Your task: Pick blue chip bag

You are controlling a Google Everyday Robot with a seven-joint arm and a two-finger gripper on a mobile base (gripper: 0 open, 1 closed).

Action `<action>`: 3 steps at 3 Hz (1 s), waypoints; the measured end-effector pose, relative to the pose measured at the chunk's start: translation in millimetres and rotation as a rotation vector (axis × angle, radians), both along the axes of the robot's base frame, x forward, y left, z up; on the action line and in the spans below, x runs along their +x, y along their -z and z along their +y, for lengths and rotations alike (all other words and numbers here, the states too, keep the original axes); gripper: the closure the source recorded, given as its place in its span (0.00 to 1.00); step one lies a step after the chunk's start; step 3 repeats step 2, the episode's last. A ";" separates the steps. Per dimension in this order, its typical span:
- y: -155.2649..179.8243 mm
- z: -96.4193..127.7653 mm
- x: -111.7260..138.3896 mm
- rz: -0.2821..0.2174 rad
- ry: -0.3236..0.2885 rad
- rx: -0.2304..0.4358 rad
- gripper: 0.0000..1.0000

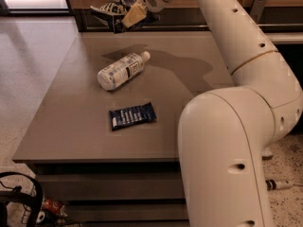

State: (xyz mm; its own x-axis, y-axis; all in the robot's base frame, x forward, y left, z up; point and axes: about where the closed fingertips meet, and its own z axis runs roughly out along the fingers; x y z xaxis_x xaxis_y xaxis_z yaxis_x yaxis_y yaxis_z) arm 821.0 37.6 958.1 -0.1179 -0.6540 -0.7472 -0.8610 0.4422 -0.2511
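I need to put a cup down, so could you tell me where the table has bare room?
Free on the table: the front strip below the bar wrapper and the left side beside the bottle. Crowded: the far edge, where the gripper holds the blue chip bag.

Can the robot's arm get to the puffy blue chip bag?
Yes, seemingly: the gripper, above the far edge of the grey table, appears to have its jaws shut on the crumpled dark-blue foil chip bag already.
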 end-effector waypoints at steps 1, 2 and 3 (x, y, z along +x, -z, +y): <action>-18.6 -1.0 -22.1 0.004 -0.018 -0.058 1.00; -33.1 -0.4 -38.0 -0.003 -0.030 -0.087 1.00; -33.1 -0.4 -38.0 -0.003 -0.030 -0.087 1.00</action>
